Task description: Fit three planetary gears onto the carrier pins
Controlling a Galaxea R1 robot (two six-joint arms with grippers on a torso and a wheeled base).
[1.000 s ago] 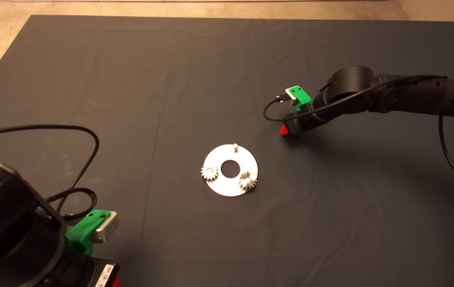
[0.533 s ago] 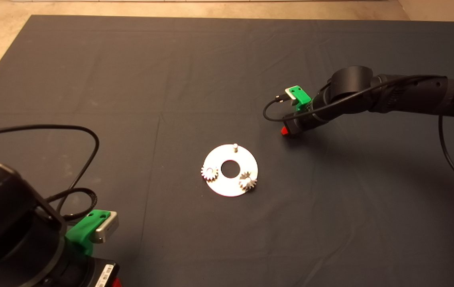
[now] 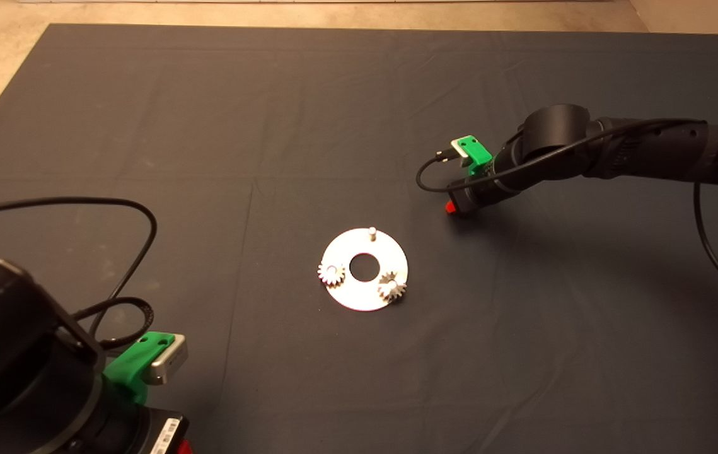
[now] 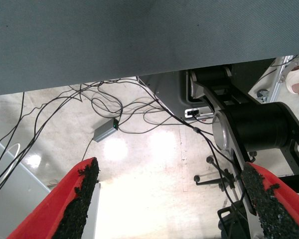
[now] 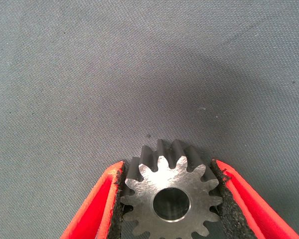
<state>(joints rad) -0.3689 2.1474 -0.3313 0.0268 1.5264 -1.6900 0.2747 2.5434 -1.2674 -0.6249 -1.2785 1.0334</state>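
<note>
A shiny round disc point(image 3: 365, 295) with a central hole lies mid-mat. Two of its carrier pins wear planetary gears, one on the left point(image 3: 331, 273) and one on the lower right point(image 3: 391, 287). The far pin point(image 3: 371, 232) stands bare. My right gripper point(image 3: 453, 207) hovers low over the mat, up and to the right of the disc. In the right wrist view it is shut on a third gear point(image 5: 170, 195), its black pads point(image 5: 117, 199) pressed against the teeth on both sides, bore facing the camera. My left gripper point(image 4: 172, 199) is parked open at the lower left, holding nothing.
The dark mat point(image 3: 308, 126) covers the table, with pale floor beyond its far edge. A black cable point(image 3: 125, 214) loops over the mat by the left arm. The left wrist view shows the floor, cables point(image 4: 114, 107) and the robot's base point(image 4: 254, 124) beyond the mat edge.
The right gripper has closed on the gear. Disc, seated gears and left arm have not moved.
</note>
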